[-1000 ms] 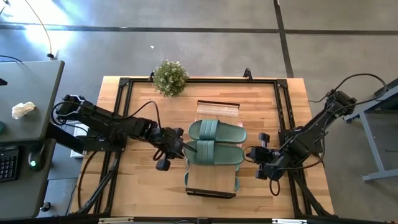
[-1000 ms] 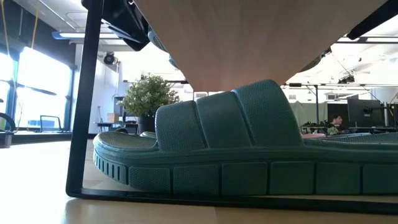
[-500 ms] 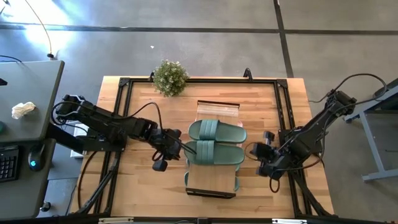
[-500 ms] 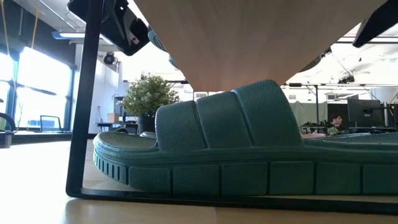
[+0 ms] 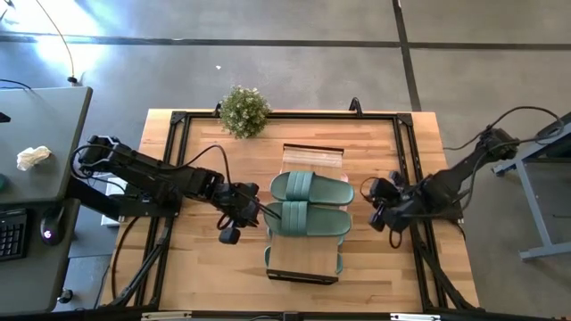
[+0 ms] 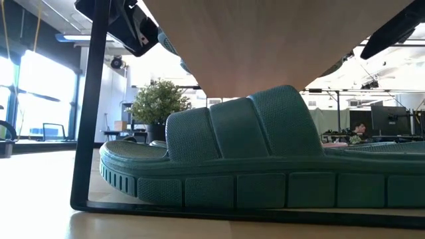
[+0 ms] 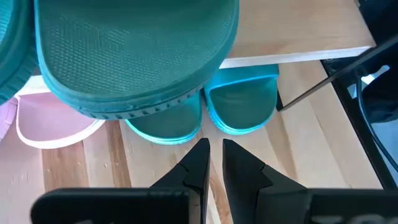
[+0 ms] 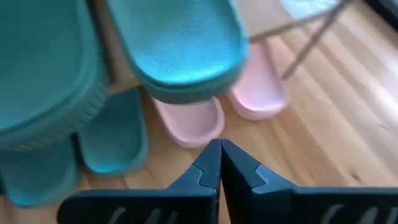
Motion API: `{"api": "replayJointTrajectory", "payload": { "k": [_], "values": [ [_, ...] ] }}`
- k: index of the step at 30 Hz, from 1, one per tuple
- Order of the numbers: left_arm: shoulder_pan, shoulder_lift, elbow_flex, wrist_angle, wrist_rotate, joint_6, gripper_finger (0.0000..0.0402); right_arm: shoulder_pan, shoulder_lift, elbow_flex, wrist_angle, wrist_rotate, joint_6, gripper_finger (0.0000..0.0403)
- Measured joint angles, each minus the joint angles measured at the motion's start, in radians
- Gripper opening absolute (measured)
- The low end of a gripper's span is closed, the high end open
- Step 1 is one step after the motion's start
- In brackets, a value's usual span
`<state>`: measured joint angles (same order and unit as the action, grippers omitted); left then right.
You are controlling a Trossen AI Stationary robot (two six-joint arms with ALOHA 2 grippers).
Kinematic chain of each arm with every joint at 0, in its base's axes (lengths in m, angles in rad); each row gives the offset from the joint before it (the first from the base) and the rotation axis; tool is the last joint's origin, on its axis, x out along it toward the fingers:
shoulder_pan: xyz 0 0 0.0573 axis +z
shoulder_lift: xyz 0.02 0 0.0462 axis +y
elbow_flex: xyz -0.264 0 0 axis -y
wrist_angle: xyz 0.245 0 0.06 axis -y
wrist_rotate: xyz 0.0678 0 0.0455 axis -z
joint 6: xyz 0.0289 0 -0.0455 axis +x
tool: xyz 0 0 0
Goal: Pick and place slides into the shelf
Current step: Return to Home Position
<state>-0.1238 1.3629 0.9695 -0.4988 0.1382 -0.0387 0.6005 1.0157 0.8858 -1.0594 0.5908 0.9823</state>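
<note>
Two sage green slides (image 5: 309, 204) lie side by side on the shelf's plank top (image 5: 303, 259). In the left wrist view a second green pair (image 7: 165, 121) and a pink slide (image 7: 56, 121) sit on the tier beneath. The right wrist view shows the pink pair (image 8: 189, 118) there too. In the low view, one lower green slide (image 6: 252, 159) rests sole-down under the plank. My left gripper (image 5: 257, 212) (image 7: 214, 149) is shut to a narrow slit just off the left end of the near top slide (image 7: 137, 56). My right gripper (image 5: 368, 207) (image 8: 219, 148) is shut and stands right of the shelf.
A potted plant (image 5: 244, 111) stands at the table's far edge, left of the shelf. Black frame rails (image 5: 178, 120) run along the table's sides. Bare wood lies left and right of the shelf and between it and the near edge.
My right gripper has drawn away from the near top slide's right end. It moved toward the table's far edge and a little to the right, staying shut. The slides on the shelf have kept their places.
</note>
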Motion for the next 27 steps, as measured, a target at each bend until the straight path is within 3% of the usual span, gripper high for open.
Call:
{"api": "replayJointTrajectory", "payload": {
  "k": [3, 27],
  "values": [
    [0.000, 0.001, 0.000, -0.001, 0.000, 0.000, 0.0033, -0.047, -0.018, -0.039, 0.104, -0.028, -0.082, 0.0000],
    [-0.001, 0.001, 0.000, 0.001, -0.001, -0.003, 0.0033, -0.201, 0.024, -0.043, 0.242, -0.128, -0.295, 0.0000]
  ]
}}
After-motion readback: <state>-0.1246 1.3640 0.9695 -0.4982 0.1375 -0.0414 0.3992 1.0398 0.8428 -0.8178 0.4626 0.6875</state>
